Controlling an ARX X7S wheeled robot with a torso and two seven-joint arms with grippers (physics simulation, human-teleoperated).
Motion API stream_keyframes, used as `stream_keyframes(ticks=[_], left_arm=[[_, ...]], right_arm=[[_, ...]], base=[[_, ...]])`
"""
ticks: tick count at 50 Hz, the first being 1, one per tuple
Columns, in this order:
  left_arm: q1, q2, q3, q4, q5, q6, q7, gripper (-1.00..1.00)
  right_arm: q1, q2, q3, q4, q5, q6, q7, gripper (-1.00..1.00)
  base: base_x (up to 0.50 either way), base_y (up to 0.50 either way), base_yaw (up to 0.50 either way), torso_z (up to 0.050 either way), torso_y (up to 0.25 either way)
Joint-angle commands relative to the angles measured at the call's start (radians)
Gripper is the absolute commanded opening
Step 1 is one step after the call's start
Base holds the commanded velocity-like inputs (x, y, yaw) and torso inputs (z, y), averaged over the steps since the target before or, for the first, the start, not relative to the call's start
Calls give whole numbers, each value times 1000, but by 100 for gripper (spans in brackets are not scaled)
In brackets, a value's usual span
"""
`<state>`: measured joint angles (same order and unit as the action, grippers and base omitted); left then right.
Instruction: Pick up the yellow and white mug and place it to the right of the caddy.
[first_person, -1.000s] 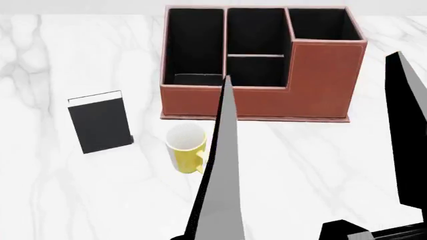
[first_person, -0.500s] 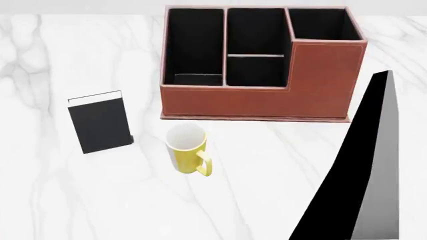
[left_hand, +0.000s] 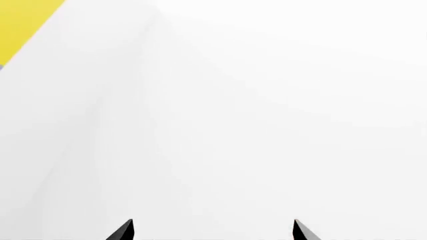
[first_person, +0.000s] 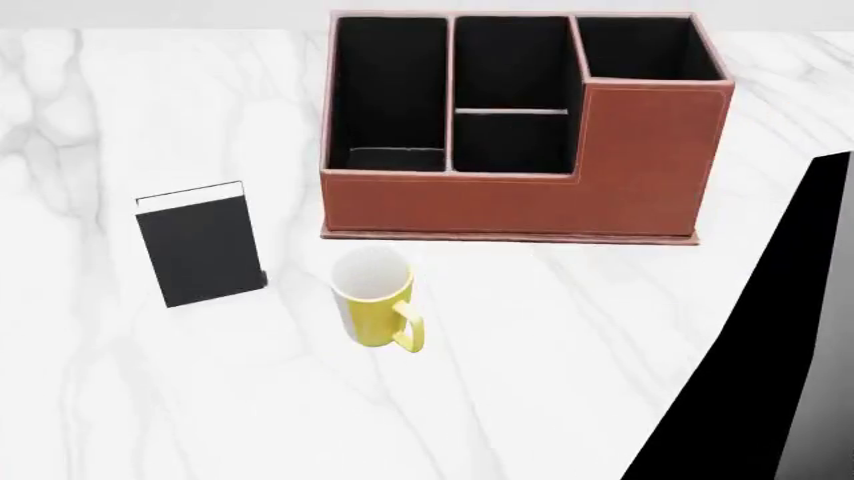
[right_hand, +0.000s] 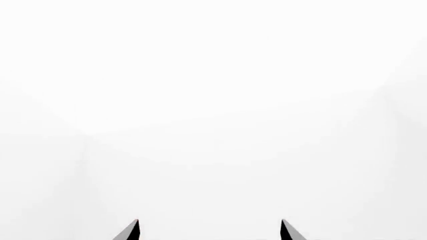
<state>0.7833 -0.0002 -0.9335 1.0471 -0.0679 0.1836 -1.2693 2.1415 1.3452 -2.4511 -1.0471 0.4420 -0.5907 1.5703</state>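
Note:
The yellow and white mug (first_person: 372, 297) stands upright on the marble table, its handle (first_person: 410, 330) towards the near right. Just behind it is the caddy (first_person: 534, 195), reddish-brown with black-lined compartments and a taller right corner. Neither gripper shows in the head view; only a black part of my right arm (first_person: 767, 390) rises at the right edge. In the left wrist view my left gripper (left_hand: 212, 231) is open, its two tips wide apart over blank white. My right gripper (right_hand: 210, 231) is likewise open over white. Nothing lies between either pair of fingers.
A small black upright card (first_person: 200, 245) stands left of the mug. Bare marble table (first_person: 561, 320) lies between the mug and my right arm and runs on right of the caddy. A yellow patch (left_hand: 20, 25) fills one corner of the left wrist view; I cannot tell what it is.
The grey arm link that crossed the middle of the head view a second ago has left it. The black arm part at the right has swung further right. Mug and caddy have not moved.

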Motion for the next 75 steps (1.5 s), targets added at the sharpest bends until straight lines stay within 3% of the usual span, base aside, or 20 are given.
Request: stream_keyframes(ticks=[1, 32, 52, 75], left_arm=[[2, 0, 9, 0, 0, 4, 0, 100], [2, 0, 16, 0, 7, 13, 8, 100], [2, 0, 27, 0, 16, 11, 11, 100], [2, 0, 34, 0, 22, 10, 17, 100]], right_arm=[[-71, 1, 69, 0, 5, 1, 0, 100], [-105, -12, 99, 0, -7, 6, 0, 100], [-157, -70, 143, 0, -10, 55, 0, 100], [-179, -61, 173, 0, -13, 48, 0, 100]], base=[[0, -141, 0, 0, 0], [-44, -385, 0, 0, 0], [15, 0, 0, 0, 0], [199, -46, 0, 0, 0]])
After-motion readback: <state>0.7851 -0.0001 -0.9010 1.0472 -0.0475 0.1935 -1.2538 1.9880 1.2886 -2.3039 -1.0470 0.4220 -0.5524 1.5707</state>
